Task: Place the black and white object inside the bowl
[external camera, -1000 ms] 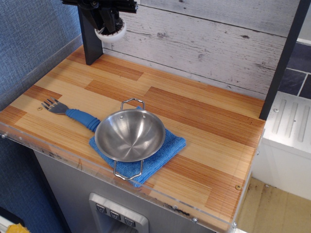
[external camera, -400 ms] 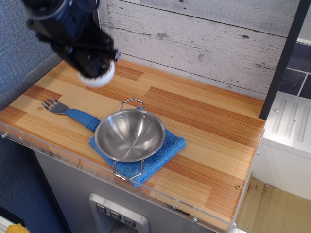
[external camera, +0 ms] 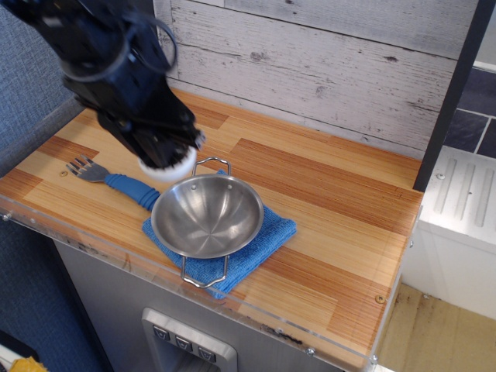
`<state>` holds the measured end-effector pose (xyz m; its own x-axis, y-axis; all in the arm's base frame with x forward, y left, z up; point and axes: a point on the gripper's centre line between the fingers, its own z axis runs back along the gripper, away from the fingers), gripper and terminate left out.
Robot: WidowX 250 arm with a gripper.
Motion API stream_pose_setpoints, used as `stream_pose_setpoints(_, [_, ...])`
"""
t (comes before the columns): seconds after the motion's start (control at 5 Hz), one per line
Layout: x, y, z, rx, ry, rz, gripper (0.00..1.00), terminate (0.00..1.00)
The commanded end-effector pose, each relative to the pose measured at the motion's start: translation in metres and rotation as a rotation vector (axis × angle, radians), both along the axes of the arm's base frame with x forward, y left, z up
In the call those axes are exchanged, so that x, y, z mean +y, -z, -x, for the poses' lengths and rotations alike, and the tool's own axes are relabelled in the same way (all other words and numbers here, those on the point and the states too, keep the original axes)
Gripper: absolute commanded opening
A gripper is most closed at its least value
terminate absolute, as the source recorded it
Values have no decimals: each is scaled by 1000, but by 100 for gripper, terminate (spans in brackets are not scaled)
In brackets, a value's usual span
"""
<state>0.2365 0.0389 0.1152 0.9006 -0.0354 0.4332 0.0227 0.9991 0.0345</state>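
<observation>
My gripper (external camera: 164, 151) is shut on the black and white object (external camera: 172, 167), whose round white rim shows just under the black fingers. It hangs in the air just beyond the back left rim of the bowl (external camera: 207, 215). The bowl is shiny steel with two wire loop handles and is empty. It stands on a blue cloth (external camera: 263, 240) near the front edge of the counter. The object's black top face is hidden by the gripper.
A blue-handled fork (external camera: 116, 180) lies left of the bowl, partly under the arm. The wooden counter (external camera: 333, 201) ends at a clear front edge. A grey plank wall (external camera: 325, 62) is behind, and a dark post (external camera: 449, 101) stands at the right.
The gripper has carried the object from the back left corner down and forward, towards the bowl. The bowl, cloth and fork have not moved.
</observation>
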Motion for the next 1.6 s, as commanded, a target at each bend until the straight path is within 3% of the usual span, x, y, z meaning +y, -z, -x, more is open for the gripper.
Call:
stream_pose_setpoints(0.0, [-19,20,-7,34,52,-18,0,0])
stream_pose_setpoints(0.4, [-24,36,-7,84,43,-22,0,0])
stream_pose_setpoints(0.8, [-22,52,-7,94,-8,-28,0,0])
stream_pose_setpoints(1.0, [-18,54,-8,91,-55,-75,100,0])
stream_pose_setpoints(1.4, [-16,55,-7,93,-81,-101,100,0])
